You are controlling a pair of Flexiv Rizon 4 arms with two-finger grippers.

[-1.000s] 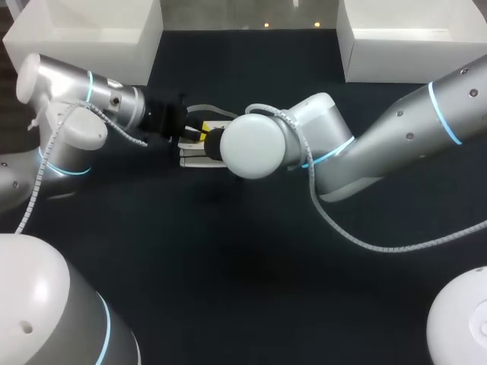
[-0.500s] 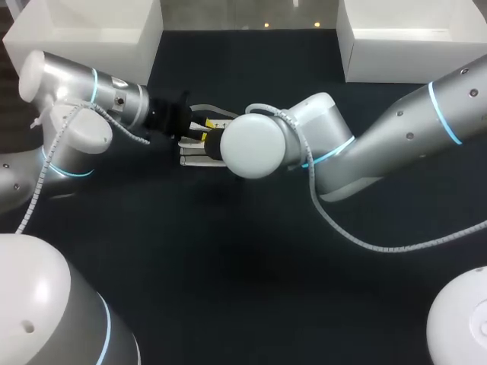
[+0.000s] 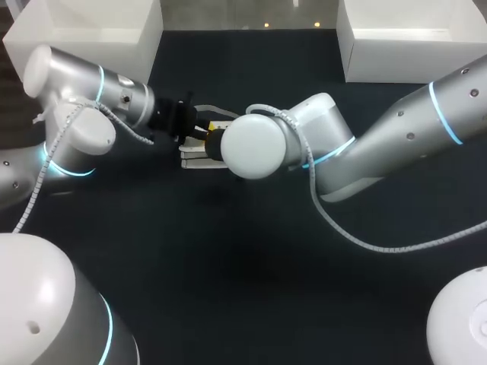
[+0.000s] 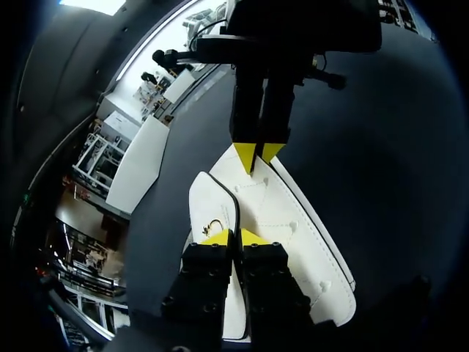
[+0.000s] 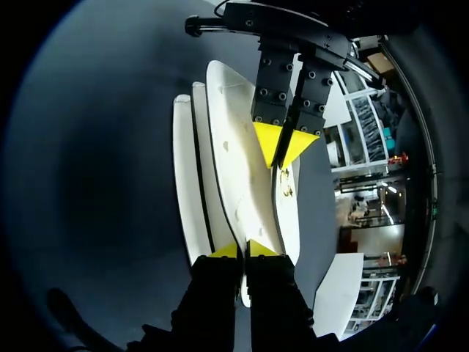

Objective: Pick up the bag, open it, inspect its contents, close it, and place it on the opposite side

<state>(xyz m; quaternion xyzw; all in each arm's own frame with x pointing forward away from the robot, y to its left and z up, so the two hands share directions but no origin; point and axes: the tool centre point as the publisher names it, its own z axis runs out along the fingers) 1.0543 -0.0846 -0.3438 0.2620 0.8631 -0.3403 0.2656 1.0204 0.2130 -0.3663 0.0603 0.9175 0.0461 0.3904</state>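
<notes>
A flat white bag (image 4: 282, 213) lies on the dark table, with a thin dark-edged opening along its upper side. My left gripper (image 4: 234, 237) is shut on the bag's rim at one end. From the opposite end my right gripper (image 5: 242, 249) is shut on the bag (image 5: 231, 161) too. Each wrist view shows the other arm's gripper pinching the far end: the right gripper (image 4: 258, 152) and the left gripper (image 5: 284, 147). In the head view, only a strip of the bag (image 3: 199, 160) shows beside the left gripper (image 3: 204, 131). The right arm's round wrist (image 3: 255, 144) hides its gripper.
A white bin (image 3: 84, 34) stands at the back left corner and another white bin (image 3: 411, 42) at the back right. The dark tabletop (image 3: 243, 274) stretches in front of the bag.
My left arm has slid its gripper rightward along the bag toward the right arm's wrist. The right arm and the bag have stayed where they were.
</notes>
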